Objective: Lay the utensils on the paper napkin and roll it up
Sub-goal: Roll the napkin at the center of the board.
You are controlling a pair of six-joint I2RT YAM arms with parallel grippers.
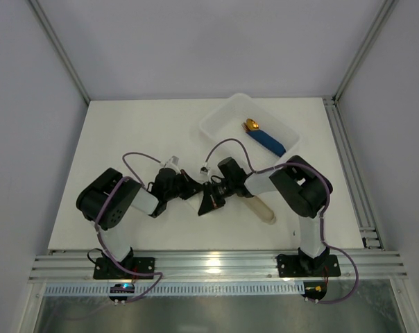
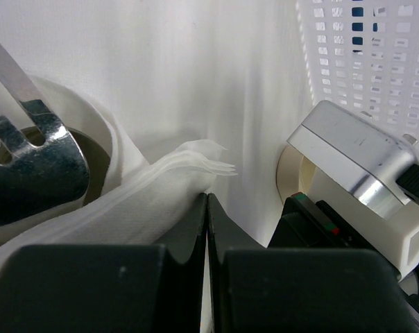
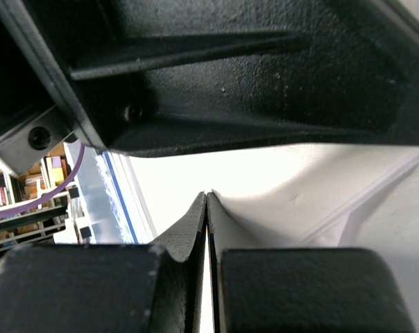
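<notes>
On the white table (image 1: 126,139), the white plastic tray (image 1: 220,118) is seen at the back, just right of centre, and only the blue-handled piece (image 1: 268,142) is held in it. The beige sleeve (image 1: 263,209) is left on the table beside the right arm. Both arms are folded inward so that their tips meet at mid-table, where the work is hidden from above. The paper napkin (image 2: 147,198) is found partly wrapped round the utensils (image 2: 36,156), with fork tines protruding at the open end. This bundle lies just left of and ahead of the left gripper (image 2: 207,201), its loose layered edge touching the left finger. The left jaws are pressed fully together with nothing visibly between them. The right gripper (image 3: 207,198) is likewise closed. White paper reaches its tips, but whether it is pinched cannot be told. The bundle's long axis cannot be fixed with confidence.
</notes>
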